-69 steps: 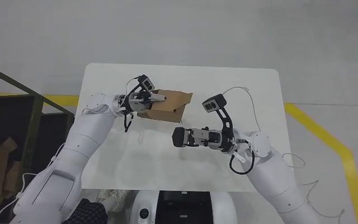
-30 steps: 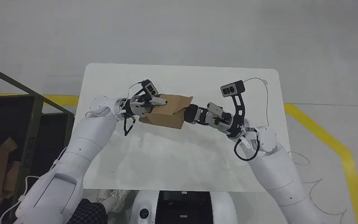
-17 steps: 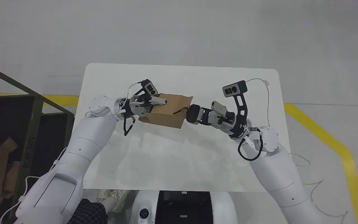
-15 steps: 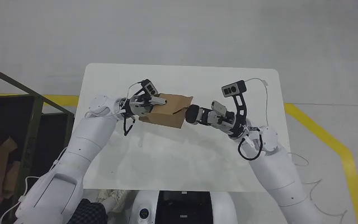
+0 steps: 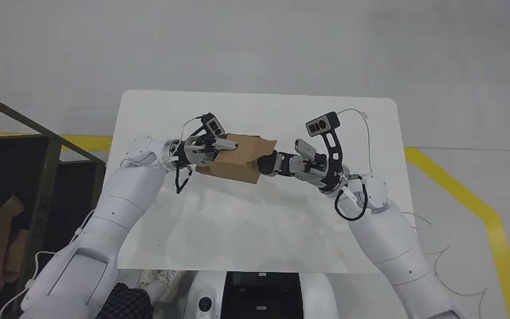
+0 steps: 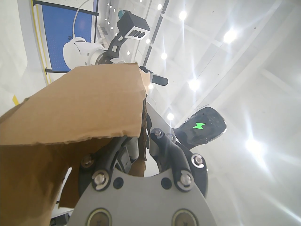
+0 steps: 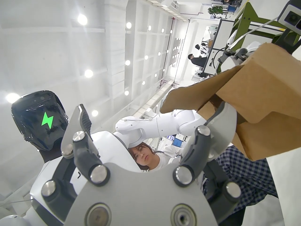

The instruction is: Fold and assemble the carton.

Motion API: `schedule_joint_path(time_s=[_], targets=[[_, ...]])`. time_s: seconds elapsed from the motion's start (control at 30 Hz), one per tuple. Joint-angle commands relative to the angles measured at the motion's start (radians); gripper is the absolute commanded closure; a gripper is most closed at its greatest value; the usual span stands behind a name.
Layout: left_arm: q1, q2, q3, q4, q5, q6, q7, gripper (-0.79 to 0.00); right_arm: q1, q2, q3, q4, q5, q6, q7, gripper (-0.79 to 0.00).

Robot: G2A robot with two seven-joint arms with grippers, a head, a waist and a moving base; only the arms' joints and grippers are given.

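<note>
A brown cardboard carton [image 5: 239,158] is held well above the white table [image 5: 319,231], left of its middle. My left gripper [image 5: 221,145] is shut on the carton's left edge; in the left wrist view its fingers [image 6: 150,128] pinch a torn cardboard flap [image 6: 70,109]. My right gripper [image 5: 265,163] stands open at the carton's right end. In the right wrist view one of its fingers [image 7: 223,116] lies against the carton's folded flaps [image 7: 258,95], while the other finger [image 7: 78,121] is free in the air.
A dark green cart frame [image 5: 36,163] with cardboard in it stands left of the table. A yellow floor line [image 5: 454,183] runs past the right side. The table's near half and far right are bare.
My right gripper has come up from the table's middle to the carton's right end and turned its wrist. The left gripper has kept its hold, shifting the carton slightly.
</note>
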Motion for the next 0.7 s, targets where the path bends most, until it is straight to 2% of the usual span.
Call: schedule_joint_path(time_s=[0.0,0.43,0.67], targets=[[-0.001,0.000,-0.002,0.002,0.000,0.000,0.000,0.000,0.003,-0.002,-0.005,-0.001,-0.005,0.005,0.002,-0.785],[-0.003,0.001,-0.002,0.007,0.001,-0.003,0.000,0.000,0.020,-0.019,-0.048,0.019,0.022,0.009,0.029,-0.785],[-0.005,0.003,-0.012,0.030,0.007,-0.014,0.000,0.000,-0.025,-0.006,0.020,-0.035,0.018,0.003,0.050,-0.785]])
